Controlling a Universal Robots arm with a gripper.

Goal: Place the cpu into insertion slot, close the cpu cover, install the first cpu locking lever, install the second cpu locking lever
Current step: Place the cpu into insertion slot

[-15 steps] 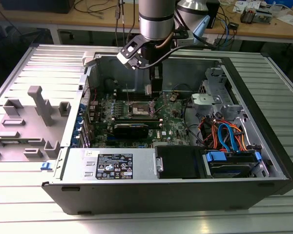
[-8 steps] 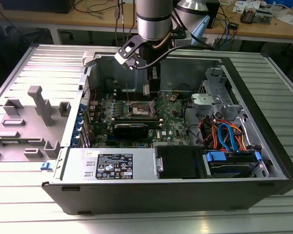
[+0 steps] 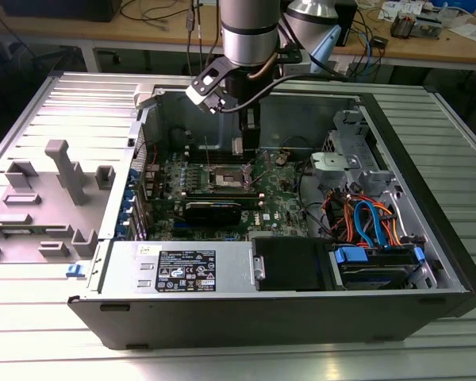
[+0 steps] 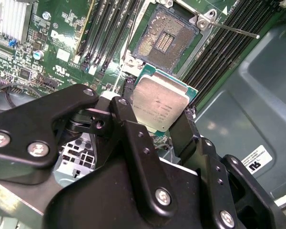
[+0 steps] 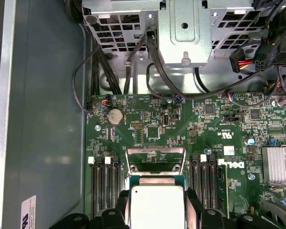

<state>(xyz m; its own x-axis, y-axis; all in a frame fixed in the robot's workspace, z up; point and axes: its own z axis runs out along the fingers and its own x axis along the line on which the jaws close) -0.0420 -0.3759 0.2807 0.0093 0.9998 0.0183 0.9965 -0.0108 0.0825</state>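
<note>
Now, in the exterior view, the gripper (image 3: 248, 141) is hanging inside the open computer case (image 3: 222, 325) that is lying on the ribbed counter (image 3: 40, 317); it is hovering just above the green motherboard (image 3: 278, 198), near the insertion slot (image 3: 226, 181); what it is carrying is too small to tell from there.

In the second wrist view, the two black fingers (image 4: 133, 138) are pinching the cpu (image 4: 159, 102) by two opposite edges, its dull silver top facing the camera; the chip is hovering clear of the board, just beside the insertion slot (image 4: 164, 40), whose dark pin field is lying bare; a thin locking lever (image 4: 233, 29) is sticking out past the socket's corner, over the black memory slots (image 4: 229, 52).

In the first wrist view, the cpu (image 5: 157, 207) is sitting between the fingers (image 5: 193, 207), with the cpu cover (image 5: 156, 160) standing raised just beyond it; the socket is not yet closed.

By my judgement the chip is light, rigid and smooth-sided, so a weak pinch is risking a slip; the socket's pins are looking fragile; gripping by the edges only, level and square to the socket, is suiting it best.
</note>
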